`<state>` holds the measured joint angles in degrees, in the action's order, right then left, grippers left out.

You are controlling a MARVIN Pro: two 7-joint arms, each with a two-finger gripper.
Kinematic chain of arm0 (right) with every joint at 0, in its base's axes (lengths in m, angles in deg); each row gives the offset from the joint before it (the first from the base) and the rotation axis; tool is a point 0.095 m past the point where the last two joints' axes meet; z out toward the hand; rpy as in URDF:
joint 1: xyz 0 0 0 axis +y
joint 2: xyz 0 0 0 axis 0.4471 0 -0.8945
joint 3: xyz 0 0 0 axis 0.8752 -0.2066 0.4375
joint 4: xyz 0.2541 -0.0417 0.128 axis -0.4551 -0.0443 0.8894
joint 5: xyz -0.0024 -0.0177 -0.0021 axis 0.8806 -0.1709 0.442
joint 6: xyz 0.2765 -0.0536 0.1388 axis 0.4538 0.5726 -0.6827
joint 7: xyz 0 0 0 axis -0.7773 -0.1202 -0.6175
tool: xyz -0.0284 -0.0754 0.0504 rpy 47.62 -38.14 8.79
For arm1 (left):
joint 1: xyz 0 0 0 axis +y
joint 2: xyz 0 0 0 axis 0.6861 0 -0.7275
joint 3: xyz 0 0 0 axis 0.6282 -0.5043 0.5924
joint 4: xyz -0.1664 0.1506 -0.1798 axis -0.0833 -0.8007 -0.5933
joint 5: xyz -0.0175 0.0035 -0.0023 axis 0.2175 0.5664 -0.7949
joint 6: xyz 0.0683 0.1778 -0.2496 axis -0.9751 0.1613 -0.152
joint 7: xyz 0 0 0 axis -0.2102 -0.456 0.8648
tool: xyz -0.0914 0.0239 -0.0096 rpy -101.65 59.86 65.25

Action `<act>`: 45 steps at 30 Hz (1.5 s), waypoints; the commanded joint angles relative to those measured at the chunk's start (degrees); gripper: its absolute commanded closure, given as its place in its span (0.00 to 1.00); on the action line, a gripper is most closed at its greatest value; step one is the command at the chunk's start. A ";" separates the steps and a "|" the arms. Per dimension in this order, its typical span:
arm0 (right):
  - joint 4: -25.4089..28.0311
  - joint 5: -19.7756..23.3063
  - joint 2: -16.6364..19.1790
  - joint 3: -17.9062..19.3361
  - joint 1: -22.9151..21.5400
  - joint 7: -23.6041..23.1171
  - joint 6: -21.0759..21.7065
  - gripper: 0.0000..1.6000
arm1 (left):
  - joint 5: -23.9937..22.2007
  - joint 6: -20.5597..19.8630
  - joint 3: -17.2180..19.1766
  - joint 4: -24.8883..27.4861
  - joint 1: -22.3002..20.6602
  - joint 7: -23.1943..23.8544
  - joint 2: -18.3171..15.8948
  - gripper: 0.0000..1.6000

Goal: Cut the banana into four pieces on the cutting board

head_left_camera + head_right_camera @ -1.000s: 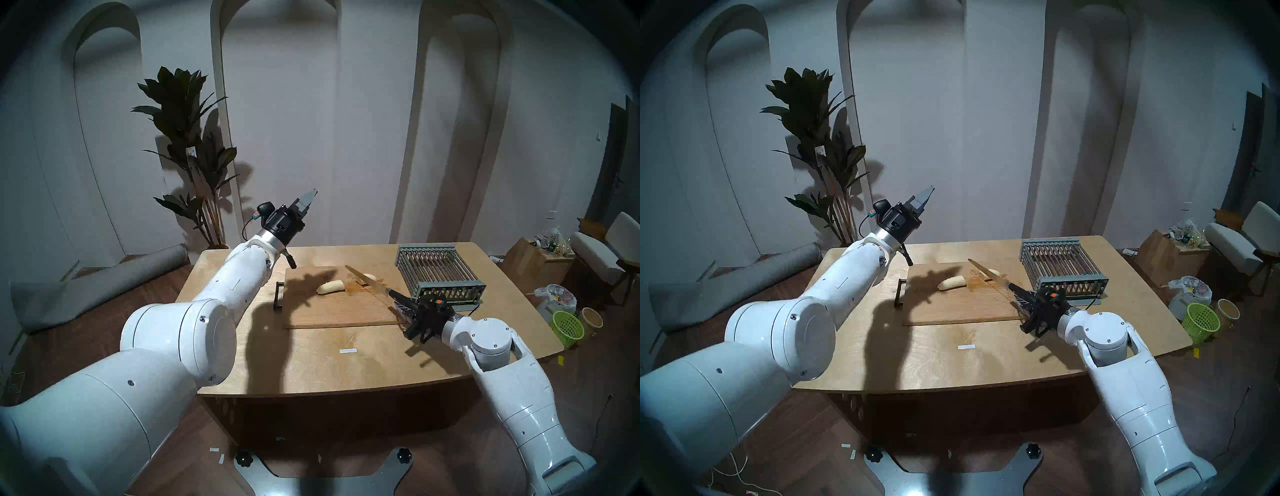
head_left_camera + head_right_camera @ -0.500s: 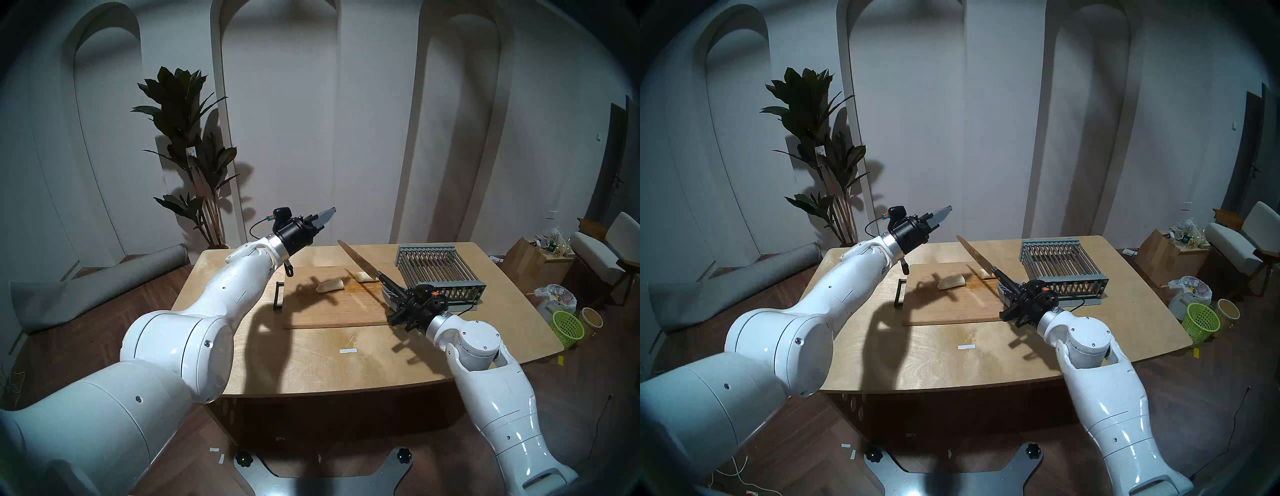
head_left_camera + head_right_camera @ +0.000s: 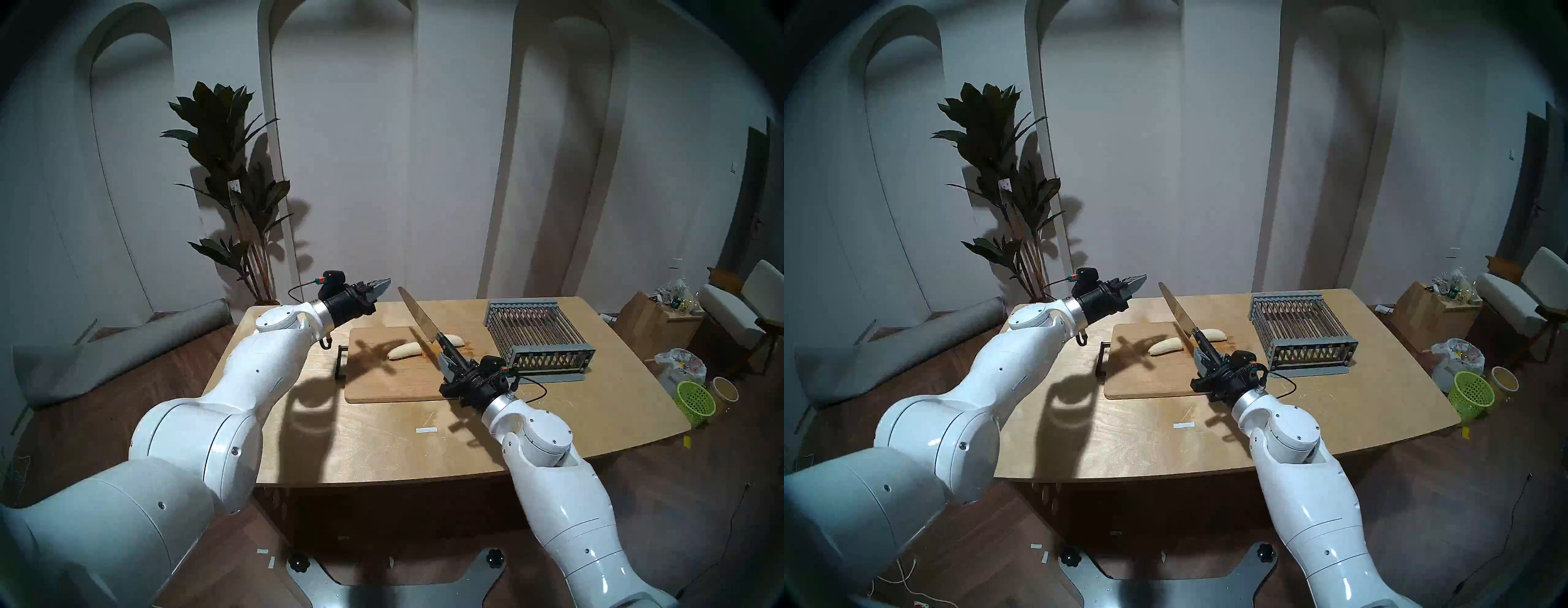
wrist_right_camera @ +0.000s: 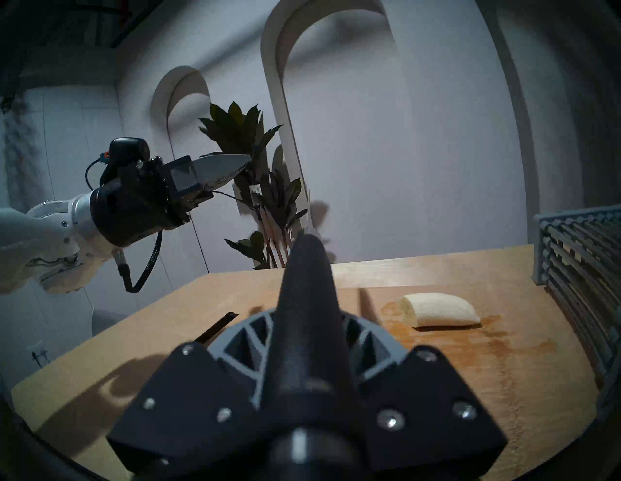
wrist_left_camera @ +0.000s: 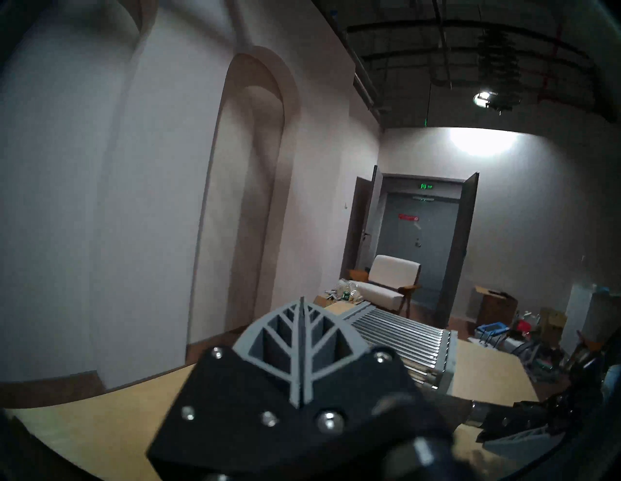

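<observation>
Above board, right tool clamping knife

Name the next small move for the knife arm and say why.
Probably lower the knife onto the middle of the left banana piece. Only two pieces lie on the cutting board, and the right pincer, shut on the handle, holds the blade raised just above it.

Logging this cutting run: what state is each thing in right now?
banana: two pieces, lying on the board
cutting board: flat, stained
knife: raised, blade tilted up
left end effector: shut, empty
right end effector: shut on knife handle
</observation>
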<state>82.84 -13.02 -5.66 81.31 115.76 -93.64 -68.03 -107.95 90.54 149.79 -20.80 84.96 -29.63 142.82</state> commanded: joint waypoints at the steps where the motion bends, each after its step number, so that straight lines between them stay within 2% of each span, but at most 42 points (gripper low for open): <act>1: 0.09 -1.01 -2.59 -1.34 -1.18 2.92 0.01 1.00 | 1.51 -1.48 -0.54 6.79 1.21 -3.50 -0.69 1.00; 5: 0.69 -2.64 -1.45 -2.48 -1.47 4.07 1.29 1.00 | 1.78 -3.24 -0.62 9.11 2.40 -5.06 -0.66 1.00; 10: 3.01 -4.63 -0.44 -3.32 -1.10 5.99 4.18 1.00 | 1.96 -7.98 -0.23 13.31 4.35 -8.52 -0.55 1.00; 12: 4.88 -5.32 0.16 -3.37 -0.35 6.53 5.78 1.00 | 1.97 -9.84 -0.03 13.62 3.90 -9.61 -0.20 1.00; 20: 7.33 -5.22 0.73 -3.08 1.68 7.14 8.40 1.00 | 3.37 -12.90 -1.15 14.89 2.56 -11.08 0.50 1.00; 32: 7.81 -4.35 0.82 -3.34 4.30 6.87 8.72 1.00 | 5.25 -15.07 -4.00 17.26 1.86 -11.28 2.40 1.00; 38: 7.34 -4.06 0.98 -3.28 4.23 6.35 8.59 1.00 | 5.28 -16.63 -4.66 18.39 3.06 -9.66 2.13 1.00; 43: 7.01 -3.99 0.95 -3.24 4.21 6.27 8.67 1.00 | 5.75 -24.19 -8.15 20.20 3.97 -3.76 1.40 1.00; 45: 6.88 -3.96 0.92 -3.24 4.17 6.24 8.68 1.00 | 4.21 -26.23 -8.45 19.21 4.23 -2.09 1.86 1.00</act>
<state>88.61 -17.18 -4.50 77.96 120.69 -87.17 -58.59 -102.13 70.42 143.33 -3.27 89.20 -36.99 144.50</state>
